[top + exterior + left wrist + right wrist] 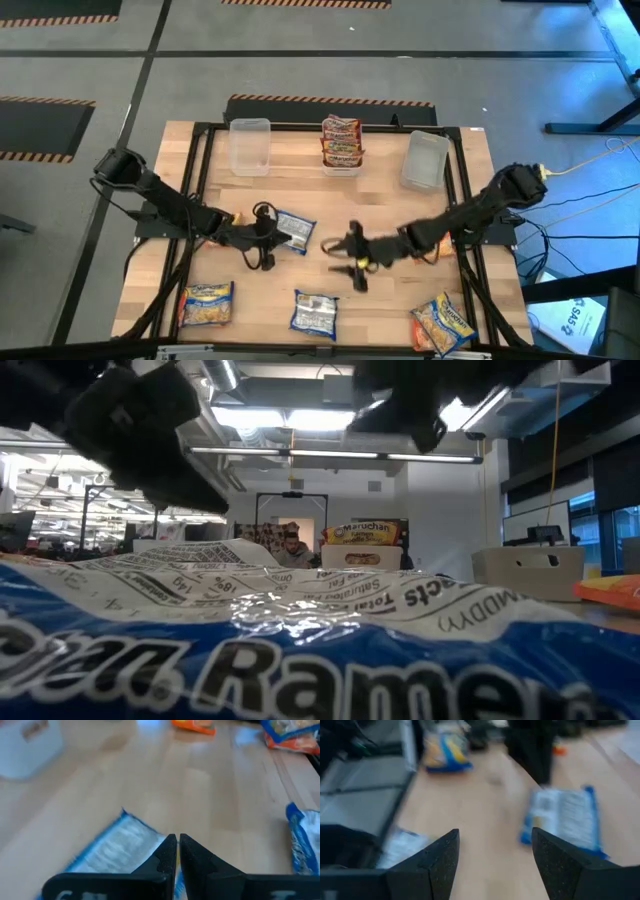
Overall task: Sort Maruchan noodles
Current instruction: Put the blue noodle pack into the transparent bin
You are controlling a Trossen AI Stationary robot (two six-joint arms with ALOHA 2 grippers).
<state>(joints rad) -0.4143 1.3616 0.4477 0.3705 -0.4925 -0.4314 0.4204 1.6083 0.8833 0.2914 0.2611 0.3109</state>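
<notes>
Wooden table point(380, 200) inside a black frame, on a grey floor with striped tape, carries the noodle packets scattered over it.

One blue packet point(295, 230) lies just beside the left gripper point(262, 235), on the side toward the table's middle; in the left wrist view its crinkled blue-and-white edge point(117, 847) sits directly at the fingertips point(170, 852). That claw is clenched, its two fingers pressed together with only a thin slit between them; whether the packet's edge is pinched cannot be told.

The right gripper point(352, 262) hovers near the table's middle, released, its fingers point(445, 857) standing well apart with bare wood between them. A second blue packet point(314, 312) lies near the front edge, between the two claws and closer to the camera side; the right wrist view shows a blue packet point(565, 820) ahead of the open fingers.

A yellow packet point(207, 303) rests at the front, on the left gripper's outer side. Another yellow packet point(443, 323) lies at the front on the right gripper's outer side.

Beyond both claws, at the far edge, red packets point(341, 140) are stacked in the middle bin point(341, 168). A left bin point(250, 146) and a right bin point(425, 160) flank it.

In the low view a blue packet point(300, 650) fills the foreground.
</notes>
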